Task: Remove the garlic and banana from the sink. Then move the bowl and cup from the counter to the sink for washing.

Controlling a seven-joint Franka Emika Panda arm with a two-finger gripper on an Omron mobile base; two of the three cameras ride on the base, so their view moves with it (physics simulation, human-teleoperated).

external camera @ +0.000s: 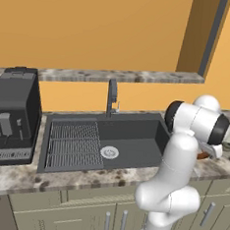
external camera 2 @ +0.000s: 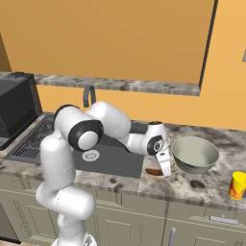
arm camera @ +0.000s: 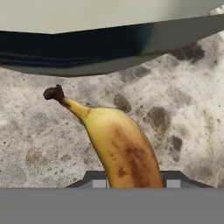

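Yellow and brown-spotted, the banana point(arm camera: 122, 148) sits between the jaws over the speckled stone table point(external camera 2: 192, 185), lower centre of the hand view; they look closed on it. The sink point(external camera: 134, 143) holds no fruit now. Bowl point(external camera 2: 195, 154) and cup point(external camera 2: 237, 185) wait at the right. Orange walls stand behind.

Two base cameras looked forward and down from behind the arm, sharing the sink point(external camera: 129, 138) and counter point(external camera 2: 192, 182); the hand camera hovered close over the counter's stone.
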